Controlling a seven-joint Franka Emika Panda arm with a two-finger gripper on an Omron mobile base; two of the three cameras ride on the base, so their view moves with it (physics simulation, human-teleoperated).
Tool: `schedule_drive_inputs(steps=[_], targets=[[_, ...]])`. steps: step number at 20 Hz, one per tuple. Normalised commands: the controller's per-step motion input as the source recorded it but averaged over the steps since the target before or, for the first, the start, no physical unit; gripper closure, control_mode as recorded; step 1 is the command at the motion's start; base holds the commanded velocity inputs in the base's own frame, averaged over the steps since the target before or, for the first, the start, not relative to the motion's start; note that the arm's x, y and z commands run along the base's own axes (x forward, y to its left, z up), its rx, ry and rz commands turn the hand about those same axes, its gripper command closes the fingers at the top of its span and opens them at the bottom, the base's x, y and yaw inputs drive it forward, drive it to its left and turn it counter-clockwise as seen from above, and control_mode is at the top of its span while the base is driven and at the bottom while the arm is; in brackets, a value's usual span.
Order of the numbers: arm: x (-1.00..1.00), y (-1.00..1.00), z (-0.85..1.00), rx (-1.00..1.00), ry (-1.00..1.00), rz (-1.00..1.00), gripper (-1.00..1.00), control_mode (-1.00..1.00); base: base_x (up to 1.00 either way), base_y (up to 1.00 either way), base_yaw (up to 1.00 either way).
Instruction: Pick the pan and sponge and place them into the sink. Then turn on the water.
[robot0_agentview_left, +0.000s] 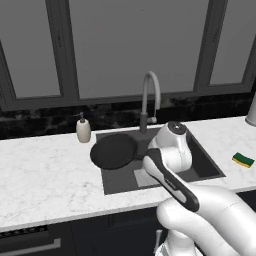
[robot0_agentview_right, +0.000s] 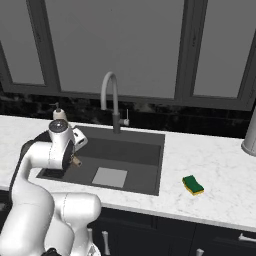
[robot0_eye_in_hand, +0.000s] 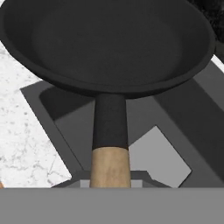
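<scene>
Dark windows and a black backsplash stand behind a white marble counter (robot0_agentview_left: 45, 175), which carries the sink (robot0_agentview_left: 207, 162) in its middle. At the sink's back edge rises the curved faucet (robot0_agentview_left: 150, 95), and no water runs from it. Near the back left corner of the sink stands a small soap bottle (robot0_agentview_left: 83, 129). The pan (robot0_agentview_left: 114, 151) hangs over the left edge of the sink, partly above the basin and partly above the counter, and it is not yet set down. The gripper (robot0_eye_in_hand: 110, 181) is clamped on the pan's wooden handle (robot0_eye_in_hand: 110, 168), seen close in the hand view. The sponge (robot0_agentview_right: 192, 184) lies on the counter right of the sink, near the front edge, untouched. I judge the first placing is nearly done; the sponge and the water are left.
</scene>
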Motion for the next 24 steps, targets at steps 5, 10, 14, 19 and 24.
schedule_drive_inputs(steps=[5,10,14,19,24], targets=[[0.0,-0.57,0.02,0.0,0.0,0.09,1.0,-1.0,0.0,0.0,0.0],[-0.03,-0.63,0.0,0.0,0.0,0.08,1.0,-1.0,0.0,0.0,0.0],[0.0,-0.57,0.0,0.0,0.0,0.07,1.0,-1.0,0.0,0.0,0.0],[0.12,-0.43,-0.13,-0.02,0.03,0.08,1.0,-1.0,0.0,0.0,0.0],[0.2,-0.34,-0.26,-0.05,0.04,0.09,1.0,-1.0,0.0,0.0,0.0]])
